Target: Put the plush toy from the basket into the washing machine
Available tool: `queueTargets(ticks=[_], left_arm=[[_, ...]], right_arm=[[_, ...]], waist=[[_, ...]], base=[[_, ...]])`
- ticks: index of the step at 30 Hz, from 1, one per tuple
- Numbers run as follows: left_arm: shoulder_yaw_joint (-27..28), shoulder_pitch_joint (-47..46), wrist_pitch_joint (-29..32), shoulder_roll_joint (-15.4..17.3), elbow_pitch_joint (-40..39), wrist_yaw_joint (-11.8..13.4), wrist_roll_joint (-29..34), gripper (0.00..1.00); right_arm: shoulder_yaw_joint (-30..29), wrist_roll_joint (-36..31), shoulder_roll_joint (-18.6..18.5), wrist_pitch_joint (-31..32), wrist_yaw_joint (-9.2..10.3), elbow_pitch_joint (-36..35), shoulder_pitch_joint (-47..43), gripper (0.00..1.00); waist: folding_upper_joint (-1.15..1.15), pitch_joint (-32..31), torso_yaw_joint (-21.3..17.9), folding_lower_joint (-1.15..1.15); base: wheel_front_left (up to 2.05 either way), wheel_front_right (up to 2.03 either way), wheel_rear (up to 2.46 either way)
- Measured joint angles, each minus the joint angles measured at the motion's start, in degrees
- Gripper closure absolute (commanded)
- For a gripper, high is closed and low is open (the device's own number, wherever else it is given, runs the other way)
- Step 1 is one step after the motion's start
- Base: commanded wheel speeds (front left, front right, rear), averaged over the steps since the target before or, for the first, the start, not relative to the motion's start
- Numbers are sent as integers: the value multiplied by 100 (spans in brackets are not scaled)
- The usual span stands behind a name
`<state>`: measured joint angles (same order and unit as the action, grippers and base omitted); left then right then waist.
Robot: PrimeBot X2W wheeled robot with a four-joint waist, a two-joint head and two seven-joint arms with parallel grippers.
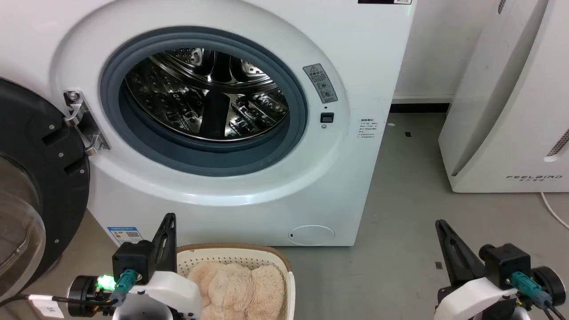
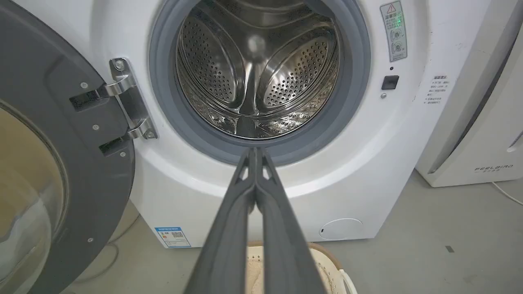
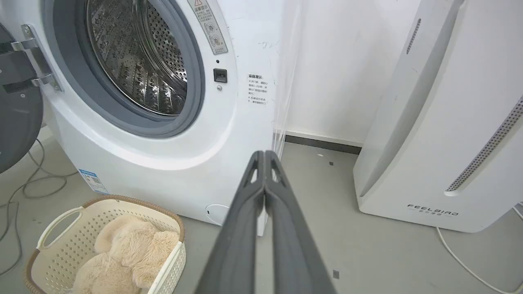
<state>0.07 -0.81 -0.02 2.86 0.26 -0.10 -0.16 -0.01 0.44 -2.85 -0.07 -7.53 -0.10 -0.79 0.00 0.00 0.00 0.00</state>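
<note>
The cream plush toy [image 1: 242,286] lies curled inside the oval basket [image 1: 231,251] on the floor, right below the washing machine [image 1: 351,186]; the right wrist view shows the toy [image 3: 122,253] and the basket [image 3: 61,222] at lower left. The machine's dark door [image 1: 40,178] hangs swung open to the left, and the steel drum [image 1: 209,95] looks bare. My left gripper [image 1: 169,218] is shut with nothing in it, raised just left of the basket and pointing at the machine front. My right gripper [image 1: 440,223] is shut on nothing over bare floor, far right of the basket.
A white FEELBIRD appliance [image 1: 511,111] stands on the right, with a white cable [image 1: 553,209] trailing from it. Grey cables [image 3: 24,188] lie on the floor left of the machine. A strip of grey floor [image 1: 409,213] separates the two appliances.
</note>
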Motion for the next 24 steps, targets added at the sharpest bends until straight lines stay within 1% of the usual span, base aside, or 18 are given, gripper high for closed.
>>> queueTargets(ticks=[12, 13, 18, 24], left_arm=[[-1, 0, 0, 0, 0, 0, 0, 100], [0, -1, 0, 0, 2, 0, 0, 0], [-5, -2, -3, 0, 8, 1, -1, 0], [-54, -3, -63, 0, 26, 69, -1, 0]], right_arm=[[0, 0, 0, -1, 0, 0, 0, 100], [1, 2, 0, -1, -1, -1, -2, 0], [-12, 11, 0, -5, -1, -1, -3, 0], [-71, 64, 0, -62, -1, -10, -4, 0]], waist=[[0, 0, 0, 0], [0, 0, 0, 0], [0, 4, 0, 0], [0, 24, -4, 0]], base=[[0, 0, 0], [0, 0, 0], [0, 0, 0], [0, 0, 0]])
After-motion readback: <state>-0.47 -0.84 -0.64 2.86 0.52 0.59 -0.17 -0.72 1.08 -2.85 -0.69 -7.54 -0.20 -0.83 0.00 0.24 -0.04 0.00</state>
